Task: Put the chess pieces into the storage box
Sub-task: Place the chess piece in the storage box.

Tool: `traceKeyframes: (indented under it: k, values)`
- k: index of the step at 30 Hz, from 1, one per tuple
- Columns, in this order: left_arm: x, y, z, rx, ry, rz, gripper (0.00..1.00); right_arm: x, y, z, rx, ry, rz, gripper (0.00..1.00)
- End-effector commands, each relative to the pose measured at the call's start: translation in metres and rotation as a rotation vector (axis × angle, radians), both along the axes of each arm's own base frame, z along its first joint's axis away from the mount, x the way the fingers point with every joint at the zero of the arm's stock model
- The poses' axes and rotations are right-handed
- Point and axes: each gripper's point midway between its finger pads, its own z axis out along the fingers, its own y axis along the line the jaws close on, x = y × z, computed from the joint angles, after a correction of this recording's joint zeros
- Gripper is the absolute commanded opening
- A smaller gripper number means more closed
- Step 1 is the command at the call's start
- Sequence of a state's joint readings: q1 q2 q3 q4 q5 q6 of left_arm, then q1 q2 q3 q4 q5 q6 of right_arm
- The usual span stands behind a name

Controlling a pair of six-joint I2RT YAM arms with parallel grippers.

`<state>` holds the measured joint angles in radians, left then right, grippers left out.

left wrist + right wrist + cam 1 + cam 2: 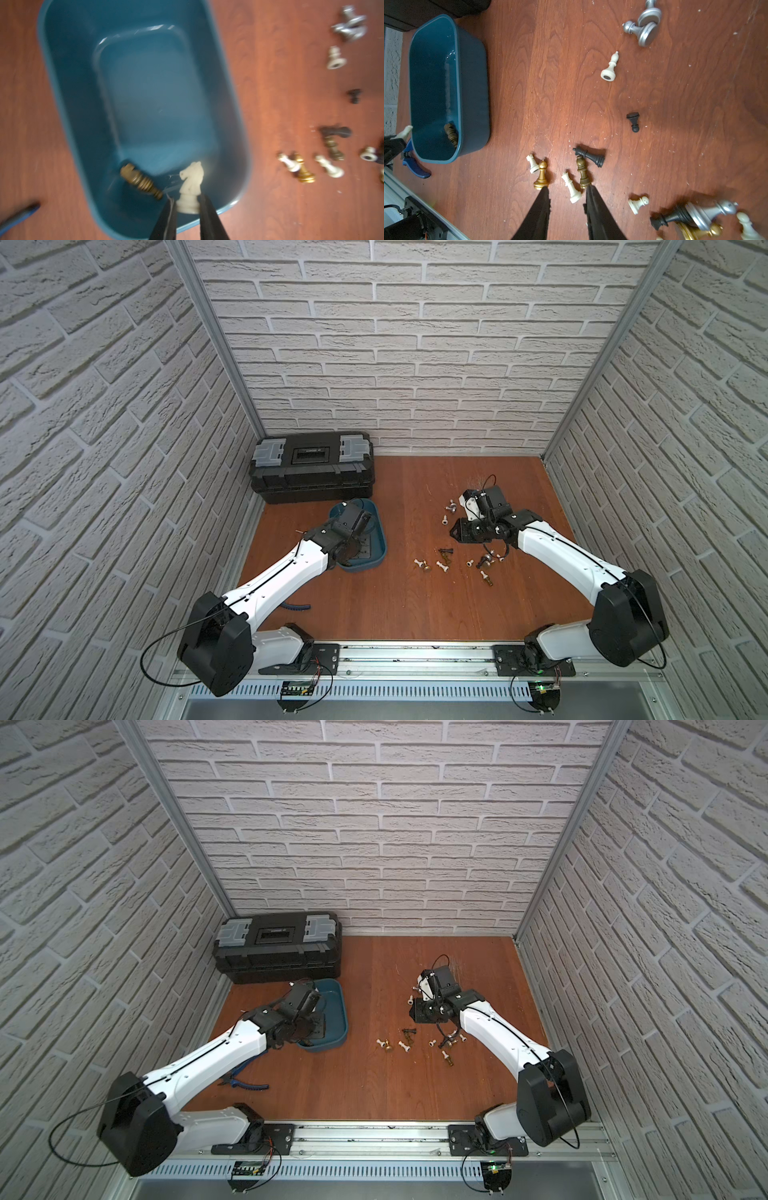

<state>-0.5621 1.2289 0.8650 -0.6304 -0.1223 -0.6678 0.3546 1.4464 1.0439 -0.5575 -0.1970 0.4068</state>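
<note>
Top views: the storage box [361, 567] is sitting left of centre on the table [395, 605], just in front of a black toolbox [311, 468]. The left arm is reaching over the box & hiding its gripper. The chess pieces [441, 565] are lying scattered mid-table & to the right, w/ the right arm hanging over them. Jaw state can't be told from up here.

Left wrist: the left gripper [187, 200] is pinching a white knight [191, 180] by its base, fingers pressing on both sides, over one end of the box. A bronze piece [141, 180] is lying on its side on the box floor beside it.

Right wrist: the right gripper [566, 190] is standing spread, gripping nothing. A white piece [570, 187] is lying btwn the fingertips. A gold pawn [541, 176] is sitting just beside one tip, a brown piece [582, 174] beside the other. The box is showing well apart from them.
</note>
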Motion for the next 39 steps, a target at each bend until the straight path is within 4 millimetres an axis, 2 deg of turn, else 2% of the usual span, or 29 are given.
traceKeyframes:
  k: [1, 3, 6, 8, 13, 19, 22, 25, 27, 29, 31, 35, 39]
  values:
    - [-0.001, 0.009, 0.001, -0.041, -0.008, 0.033, 0.24, 0.007, 0.002, 0.004, -0.032, -0.003, 0.012, 0.35]
    - [-0.002, 0.012, 0.0, -0.045, -0.007, 0.036, 0.29, 0.009, 0.003, 0.003, -0.036, 0.003, 0.013, 0.36]
    - [0.0, 0.01, 0.004, -0.056, -0.014, 0.021, 0.48, 0.009, 0.003, 0.001, -0.053, 0.006, 0.011, 0.38]
    - [0.002, 0.004, 0.009, -0.081, -0.03, -0.001, 0.53, 0.006, -0.001, 0.001, -0.083, 0.007, 0.011, 0.39]
    - [0.011, -0.003, 0.03, -0.11, -0.104, -0.034, 0.54, 0.002, -0.017, 0.003, -0.176, -0.001, 0.006, 0.4]
    - [0.04, -0.023, 0.057, -0.098, -0.213, -0.163, 0.54, 0.001, -0.037, -0.003, -0.315, 0.006, 0.031, 0.35]
    - [0.056, -0.034, 0.06, -0.068, -0.209, -0.219, 0.53, 0.008, -0.03, -0.008, -0.297, 0.007, 0.046, 0.34]
    - [0.069, -0.045, 0.057, -0.059, -0.187, -0.248, 0.53, 0.025, -0.023, -0.01, -0.285, -0.023, 0.047, 0.34]
    - [0.075, -0.051, 0.054, -0.067, -0.167, -0.257, 0.52, 0.036, -0.012, -0.012, -0.257, -0.039, 0.08, 0.35]
    - [0.076, -0.055, 0.05, -0.075, -0.142, -0.264, 0.53, 0.039, 0.005, -0.016, -0.192, -0.002, 0.121, 0.35]
    - [0.075, -0.057, 0.047, -0.075, -0.124, -0.27, 0.52, 0.03, 0.024, -0.021, -0.132, 0.027, 0.164, 0.35]
    - [0.071, -0.051, 0.041, -0.066, -0.117, -0.254, 0.52, -0.009, 0.051, -0.031, -0.144, 0.015, 0.301, 0.35]
    - [0.069, -0.044, 0.035, -0.068, -0.114, -0.222, 0.52, -0.039, 0.048, -0.051, -0.188, 0.068, 0.311, 0.36]
